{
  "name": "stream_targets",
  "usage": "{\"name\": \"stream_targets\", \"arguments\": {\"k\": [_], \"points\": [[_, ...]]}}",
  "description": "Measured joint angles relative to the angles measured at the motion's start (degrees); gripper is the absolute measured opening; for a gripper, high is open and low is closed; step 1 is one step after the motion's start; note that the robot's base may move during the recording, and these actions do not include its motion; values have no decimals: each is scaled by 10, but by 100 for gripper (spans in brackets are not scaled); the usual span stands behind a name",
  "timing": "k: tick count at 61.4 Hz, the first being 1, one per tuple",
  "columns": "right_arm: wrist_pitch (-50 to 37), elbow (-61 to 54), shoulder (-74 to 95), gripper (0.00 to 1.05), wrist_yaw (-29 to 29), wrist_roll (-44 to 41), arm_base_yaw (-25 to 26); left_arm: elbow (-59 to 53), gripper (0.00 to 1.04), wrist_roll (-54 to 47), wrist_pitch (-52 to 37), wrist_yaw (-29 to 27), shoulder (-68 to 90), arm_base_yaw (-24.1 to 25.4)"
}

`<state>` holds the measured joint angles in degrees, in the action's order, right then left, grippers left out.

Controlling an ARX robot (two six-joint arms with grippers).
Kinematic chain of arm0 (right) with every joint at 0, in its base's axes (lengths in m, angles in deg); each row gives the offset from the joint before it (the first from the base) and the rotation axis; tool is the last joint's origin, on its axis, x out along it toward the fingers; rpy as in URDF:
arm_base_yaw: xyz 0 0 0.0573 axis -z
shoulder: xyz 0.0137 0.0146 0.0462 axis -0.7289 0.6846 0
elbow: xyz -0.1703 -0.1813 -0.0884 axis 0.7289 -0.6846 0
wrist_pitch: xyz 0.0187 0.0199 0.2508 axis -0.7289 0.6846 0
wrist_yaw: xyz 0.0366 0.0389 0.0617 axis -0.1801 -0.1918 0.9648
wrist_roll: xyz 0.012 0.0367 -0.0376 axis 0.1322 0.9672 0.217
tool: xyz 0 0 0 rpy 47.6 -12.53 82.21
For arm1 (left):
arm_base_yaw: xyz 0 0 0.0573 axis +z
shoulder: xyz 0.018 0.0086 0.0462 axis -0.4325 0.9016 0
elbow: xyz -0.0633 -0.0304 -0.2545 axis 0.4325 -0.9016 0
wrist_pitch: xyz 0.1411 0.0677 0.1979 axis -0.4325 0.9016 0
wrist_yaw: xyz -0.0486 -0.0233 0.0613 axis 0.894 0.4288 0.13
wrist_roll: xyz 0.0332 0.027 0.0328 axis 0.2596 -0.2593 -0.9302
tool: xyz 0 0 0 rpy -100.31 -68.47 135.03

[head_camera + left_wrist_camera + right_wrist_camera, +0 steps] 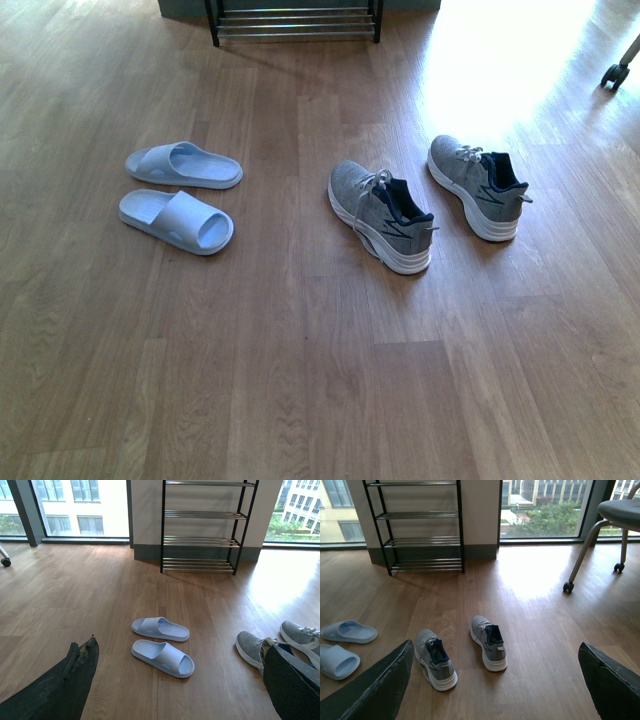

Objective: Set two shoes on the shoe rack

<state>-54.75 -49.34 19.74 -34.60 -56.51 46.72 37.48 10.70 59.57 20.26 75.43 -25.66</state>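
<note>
Grey sneakers (pixel 385 218) side by side on the wood floor (pixel 300 400), well apart from the shoe rack (pixel 422 542) at the wall (pixel 477 510) between windows (pixel 545 505). Left pincer (pixel 180 647) and right pincer (pixel 496 645) both spread wide, empty.

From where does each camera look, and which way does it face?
Front view: on the body, tilted down at the floor; grey sneakers, blue slides, bottom of the shoe rack; no arm shows.
Left wrist view: on that wrist, facing the shoe rack past the slides; open left gripper frames it.
Right wrist view: on that wrist, facing rack and window past the sneakers; open right gripper frames it.
All three share sneakers, slides, rack.
</note>
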Motion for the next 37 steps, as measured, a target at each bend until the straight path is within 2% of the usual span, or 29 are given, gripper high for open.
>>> {"name": "stream_targets", "arguments": {"k": [37], "points": [[0,0,0,96,0,0,0,0,95,0,0,0,0,0]]}}
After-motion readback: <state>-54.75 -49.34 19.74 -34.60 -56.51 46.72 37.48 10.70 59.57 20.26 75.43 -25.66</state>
